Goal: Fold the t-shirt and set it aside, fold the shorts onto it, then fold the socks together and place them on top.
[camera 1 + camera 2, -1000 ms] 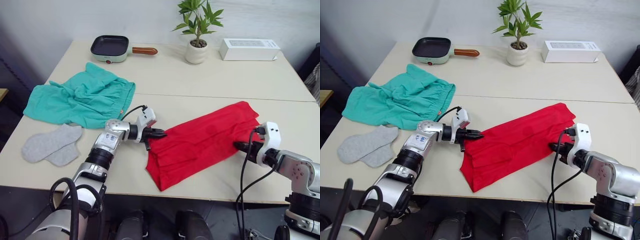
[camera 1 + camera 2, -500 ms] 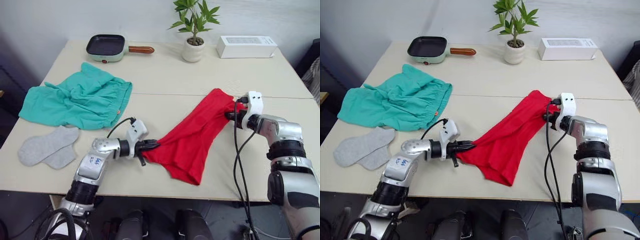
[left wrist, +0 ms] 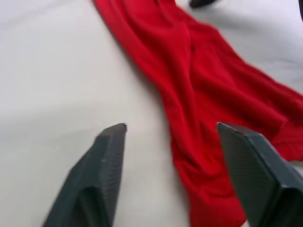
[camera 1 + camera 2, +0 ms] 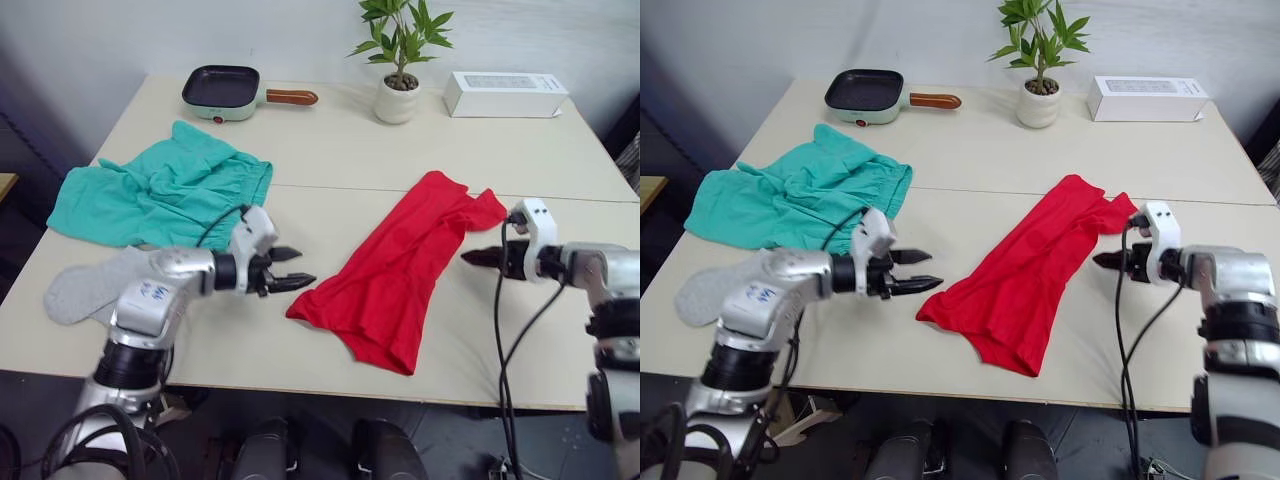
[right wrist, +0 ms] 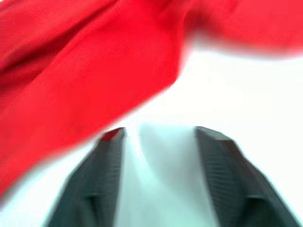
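T-shirt (image 4: 405,268): loosely bunched on worktop (image 4: 330,150), unheld. Left gripper (image 4: 285,270) fingers spread, empty; right gripper (image 4: 1106,260) fingers parted, empty. Risk: uneven fold from bunched layers.

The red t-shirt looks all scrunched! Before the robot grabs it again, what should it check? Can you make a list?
1. Left pincer open, holding nothing: ok.
2. Right pincer open, free of cloth: ok.
3. The t-shirt lying flat and neat: not ok, it is a rumpled slanted strip.
4. T-shirt fully on the table: ok.
5. The shorts clear of the t-shirt: ok.
6. Both socks reachable: cannot tell, the left arm covers part.
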